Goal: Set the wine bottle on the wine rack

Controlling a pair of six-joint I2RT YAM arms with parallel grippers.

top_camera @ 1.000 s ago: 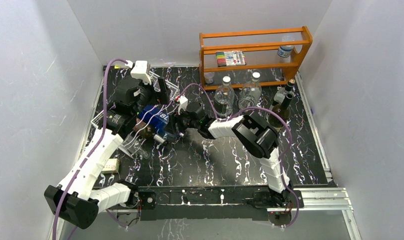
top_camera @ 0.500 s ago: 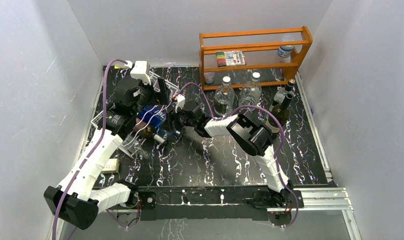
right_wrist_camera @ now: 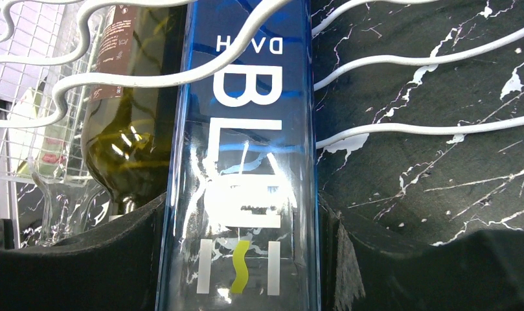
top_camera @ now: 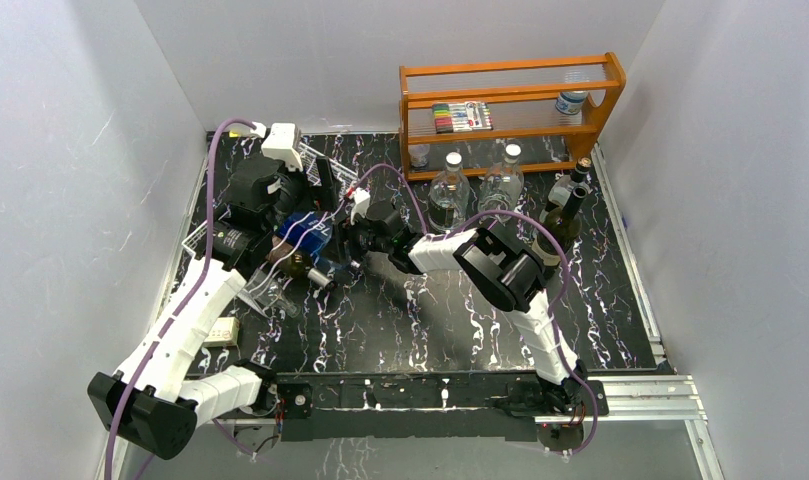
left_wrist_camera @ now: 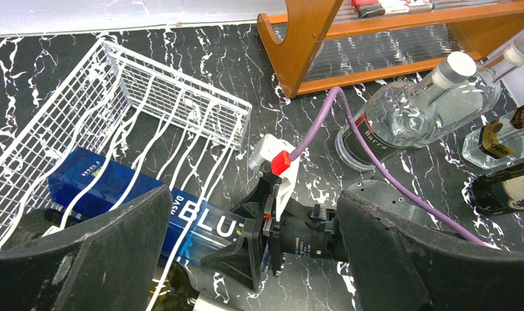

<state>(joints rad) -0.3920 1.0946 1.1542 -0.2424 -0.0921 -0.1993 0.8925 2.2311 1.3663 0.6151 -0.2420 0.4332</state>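
Bottle (right_wrist_camera: pixel 239 142), slick blue glass, in right claw (right_wrist_camera: pixel 241 233), within wavy wire rack (right_wrist_camera: pixel 401 61)

Wine rack (top_camera: pixel 315 160) (left_wrist_camera: pixel 149 97) (right_wrist_camera: pixel 375 61): white wire grid with wavy tier wires, standing on the table at about 10 o'clock from table centre in the top view. Wine bottle (top_camera: pixel 305 232) (left_wrist_camera: pixel 103 184) (right_wrist_camera: pixel 246 129): clear blue glass with white "BLU" lettering, lying on its side inside the rack under the wavy wires, long axis roughly 10-to-4 o'clock. Its 4 o'clock end is clamped on both sides by the right gripper (right_wrist_camera: pixel 243 214).
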